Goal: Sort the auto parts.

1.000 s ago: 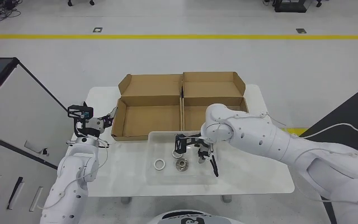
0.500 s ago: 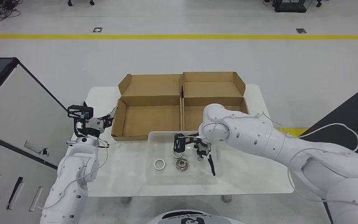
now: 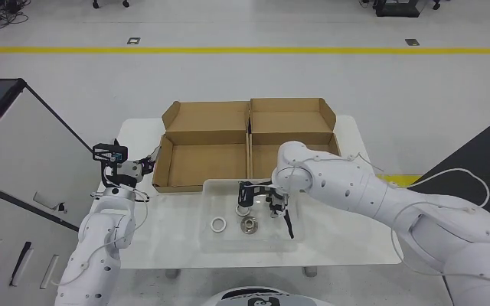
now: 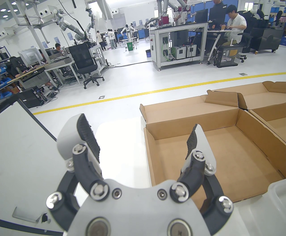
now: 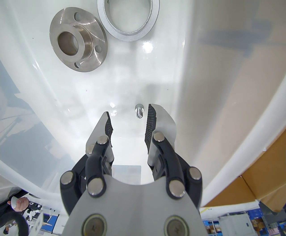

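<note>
A white plastic tray at the table's front holds a steel flange, a white ring and a small bolt. In the right wrist view the flange and ring lie side by side beyond the fingers. My right gripper is low inside the tray, open, with the bolt lying just off one fingertip's inner side. From above, that gripper sits right of the flange. My left gripper is open and holds nothing, at the left box's outer wall.
Two open cardboard boxes stand side by side behind the tray, lids folded back. The left box has nothing in it. The tray's raised wall is close beside the right gripper. The table's left edge borders a slanted white panel.
My right gripper has shifted slightly to the left inside the tray. The left arm has kept still.
</note>
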Available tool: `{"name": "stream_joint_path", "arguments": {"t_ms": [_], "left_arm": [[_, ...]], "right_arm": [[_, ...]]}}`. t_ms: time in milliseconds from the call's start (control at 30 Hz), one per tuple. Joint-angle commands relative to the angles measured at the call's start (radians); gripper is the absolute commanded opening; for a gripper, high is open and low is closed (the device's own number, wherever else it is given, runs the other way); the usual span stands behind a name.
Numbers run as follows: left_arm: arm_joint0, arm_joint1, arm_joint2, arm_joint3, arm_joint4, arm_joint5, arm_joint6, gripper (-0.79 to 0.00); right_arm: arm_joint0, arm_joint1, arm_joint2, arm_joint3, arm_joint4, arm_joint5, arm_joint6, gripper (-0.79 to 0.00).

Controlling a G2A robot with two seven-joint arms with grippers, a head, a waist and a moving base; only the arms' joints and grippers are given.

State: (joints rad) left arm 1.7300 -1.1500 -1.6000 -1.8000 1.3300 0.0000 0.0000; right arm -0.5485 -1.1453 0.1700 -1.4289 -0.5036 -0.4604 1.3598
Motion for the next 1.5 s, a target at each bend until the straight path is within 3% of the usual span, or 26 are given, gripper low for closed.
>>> {"name": "stream_joint_path", "arguments": {"t_ms": [0, 600, 933, 1467], "left_arm": [[0.0, 0.0, 0.0, 0.0, 0.0, 0.0, 0.0, 0.0], [0.0, 0.0, 0.0, 0.0, 0.0, 0.0, 0.0, 0.0], [0.0, 0.0, 0.0, 0.0, 0.0, 0.0, 0.0, 0.0], [0.0, 0.0, 0.0, 0.0, 0.0, 0.0, 0.0, 0.0]], "right_arm": [[-0.001, -0.002, 0.0, 0.004, 0.0, 0.0, 0.0, -0.428], [-0.004, -0.013, 0.0, 0.029, -0.001, 0.008, 0.008, -0.483], [-0.004, -0.015, 0.0, 0.03, -0.006, 0.014, 0.014, -0.582], [-0.011, -0.017, 0.0, 0.029, -0.019, 0.013, 0.013, -0.653]]}}
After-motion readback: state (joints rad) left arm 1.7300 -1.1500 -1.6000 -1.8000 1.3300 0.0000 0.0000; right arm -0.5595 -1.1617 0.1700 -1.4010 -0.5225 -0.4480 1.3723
